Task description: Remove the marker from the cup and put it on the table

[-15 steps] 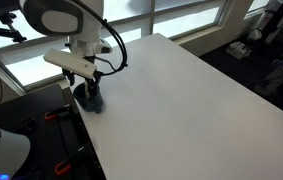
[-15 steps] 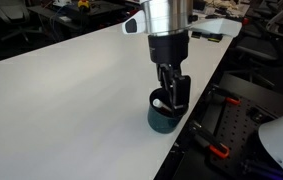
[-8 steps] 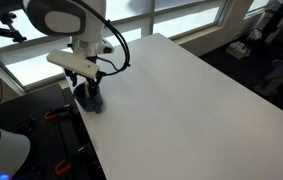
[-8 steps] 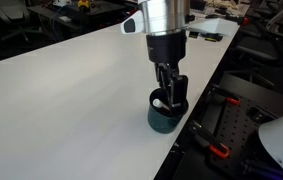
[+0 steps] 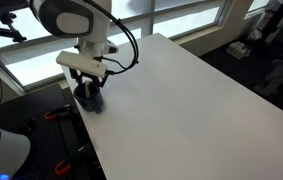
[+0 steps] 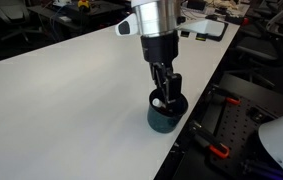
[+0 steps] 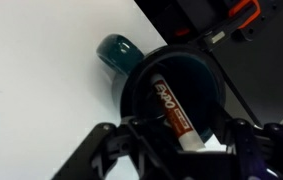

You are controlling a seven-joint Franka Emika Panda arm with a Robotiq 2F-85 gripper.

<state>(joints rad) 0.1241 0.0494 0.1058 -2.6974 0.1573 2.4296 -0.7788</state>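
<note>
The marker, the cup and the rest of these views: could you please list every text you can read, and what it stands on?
"EXPO": on the barrel of the marker lying inside the cup, wrist view.
Smaller print next to it on the marker: too blurred to read.
Both exterior views: no readable text.

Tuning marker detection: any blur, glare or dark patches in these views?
Wrist view: marker label legible inside the dark cup; fingers near the lens are soft, nearly black. In an exterior view, bright windows backlight the arm; in both exterior views the gripper partly covers the cup's mouth, part of the marker showing.
</note>
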